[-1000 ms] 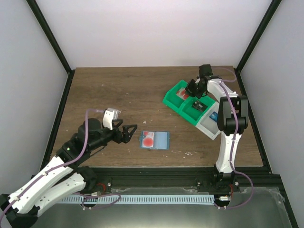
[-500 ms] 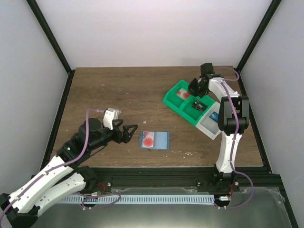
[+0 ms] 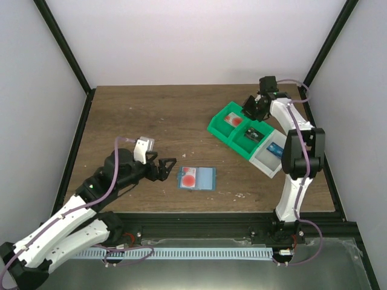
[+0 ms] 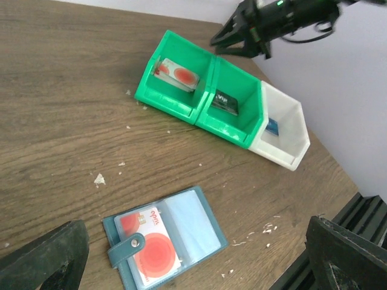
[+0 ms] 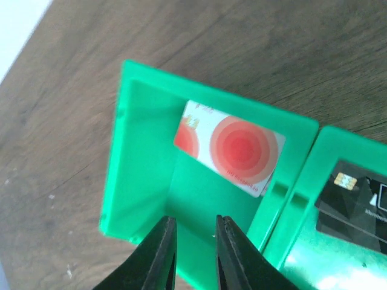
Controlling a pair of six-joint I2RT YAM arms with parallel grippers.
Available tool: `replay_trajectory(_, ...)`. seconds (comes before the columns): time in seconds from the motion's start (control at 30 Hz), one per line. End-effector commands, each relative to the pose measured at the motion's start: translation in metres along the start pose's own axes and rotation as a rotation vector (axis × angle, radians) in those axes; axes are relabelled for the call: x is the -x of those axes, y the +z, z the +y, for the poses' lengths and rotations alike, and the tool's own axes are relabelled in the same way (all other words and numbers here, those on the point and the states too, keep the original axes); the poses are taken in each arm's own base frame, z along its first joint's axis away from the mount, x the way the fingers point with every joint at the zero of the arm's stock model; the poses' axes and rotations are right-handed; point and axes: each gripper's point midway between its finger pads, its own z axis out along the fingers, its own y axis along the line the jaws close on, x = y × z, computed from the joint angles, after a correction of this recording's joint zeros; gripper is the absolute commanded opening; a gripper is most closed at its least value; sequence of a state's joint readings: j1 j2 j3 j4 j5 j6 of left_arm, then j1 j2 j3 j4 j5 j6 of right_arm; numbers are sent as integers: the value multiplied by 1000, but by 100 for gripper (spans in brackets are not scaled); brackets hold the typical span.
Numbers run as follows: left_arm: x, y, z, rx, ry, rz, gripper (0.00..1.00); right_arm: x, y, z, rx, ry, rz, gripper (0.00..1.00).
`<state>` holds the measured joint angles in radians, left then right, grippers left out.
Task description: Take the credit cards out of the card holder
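Top view: a flat teal-blue hinged card holder (image 3: 196, 179) lay open on the brown wooden table (image 3: 151, 121), just ahead of the left gripper (image 3: 170, 170). The right gripper (image 3: 250, 109) hung over a green plastic bin (image 3: 230, 124).

Left wrist: jaws spread wide, empty. A pale plastic credit card (image 4: 148, 244) with a red round mark sat in the holder's left half.

Right wrist: jaws narrowly parted, gripping nothing. A second red-marked card (image 5: 233, 148) leaned inside the bin.
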<state>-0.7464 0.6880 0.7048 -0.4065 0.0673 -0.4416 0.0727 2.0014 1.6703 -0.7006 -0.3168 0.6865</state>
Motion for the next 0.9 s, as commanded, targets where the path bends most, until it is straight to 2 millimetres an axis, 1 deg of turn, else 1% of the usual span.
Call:
replay_trajectory(0.0,-12,12,12,52,-13,49,100,0,-55,24,102,-105,-80,21)
replay_trajectory(0.03,-15,16,15,65,-22,68,100,-5,-62,26,122,-120,-86,22)
replay_trajectory(0.1,-24,25,20,91,-51,115,100,-23,-75,29,178,-146,-82,22)
replay_trajectory(0.13,-30,30,20,93,-70,146,100,-33,-80,33,210,-172,-80,22)
replay_trajectory(0.17,-35,34,18,79,-88,173,99,-49,-81,29,219,-187,-63,23)
replay_trajectory(0.23,-47,44,12,25,-127,214,92,-72,-89,30,244,-222,-56,23)
replay_trajectory(0.27,-51,47,7,-11,-144,222,87,-84,-91,29,256,-236,-47,23)
replay_trajectory(0.33,-57,53,0,-71,-178,224,71,-110,-96,29,283,-264,-29,23)
replay_trajectory(0.37,-59,55,0,-84,-202,218,61,-122,-97,29,298,-273,-18,23)
replay_trajectory(0.4,-62,57,1,-89,-218,215,53,-137,-99,32,326,-290,-1,23)
replay_trajectory(0.47,-65,63,2,-92,-236,218,41,-165,-102,37,372,-330,34,23)
replay_trajectory(0.57,-71,72,5,-92,-256,234,23,-201,-106,43,420,-371,65,23)
replay_trajectory(0.6,-74,76,5,-99,-263,243,15,-210,-105,42,425,-370,73,23)
replay_trajectory(0.63,-77,79,4,-109,-269,252,1,-219,-103,40,428,-368,83,23)
replay_trajectory(0.67,-81,82,5,-108,-275,259,0,-228,-102,41,443,-370,92,23)
replay_trajectory(0.87,-100,95,10,-125,-309,288,0,-288,-85,33,477,-383,210,22)
